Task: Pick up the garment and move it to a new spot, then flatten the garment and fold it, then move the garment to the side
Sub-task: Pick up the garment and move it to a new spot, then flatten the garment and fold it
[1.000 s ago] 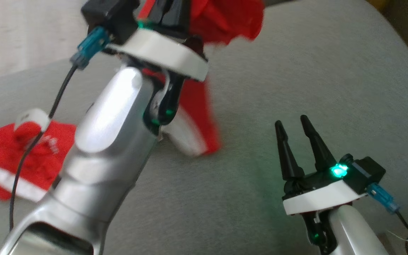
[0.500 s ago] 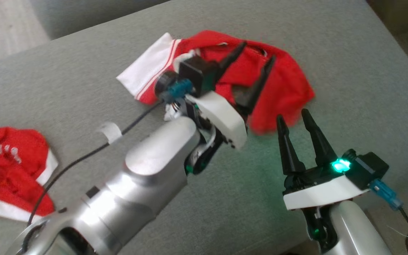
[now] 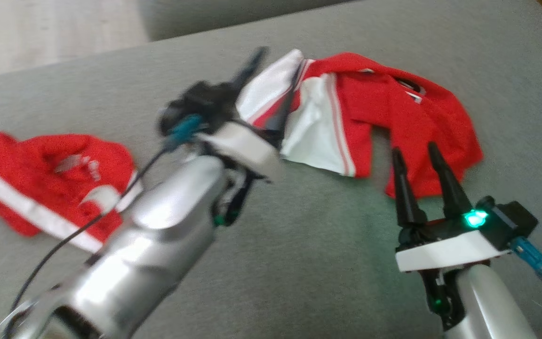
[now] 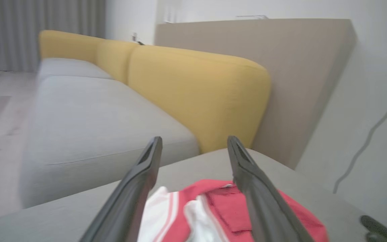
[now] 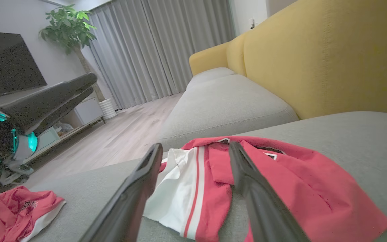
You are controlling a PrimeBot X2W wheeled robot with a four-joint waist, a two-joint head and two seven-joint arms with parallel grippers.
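Note:
The garment [image 3: 393,113], red with white striped panels, lies crumpled on the grey cushion [image 3: 299,263] at the upper right of the head view. My left gripper [image 3: 279,61] hovers open over its white left end, with nothing between the fingers. In the left wrist view the garment [image 4: 227,208] shows low between the spread fingers of that gripper [image 4: 195,139]. My right gripper [image 3: 414,148] stands open at the lower right, its tips at the garment's near red edge. The right wrist view looks past the right gripper [image 5: 195,145] onto the garment [image 5: 281,174].
A second red-and-white garment [image 3: 50,179] lies bunched at the cushion's left, also visible at the lower left of the right wrist view [image 5: 18,208]. A yellow sofa backrest [image 5: 314,57] rises behind. Wooden floor [image 3: 40,28] lies beyond the cushion's far edge.
My left gripper has opened and let go of the garment, which has dropped from the air onto the cushion. The left arm has come down. The head camera has shifted.

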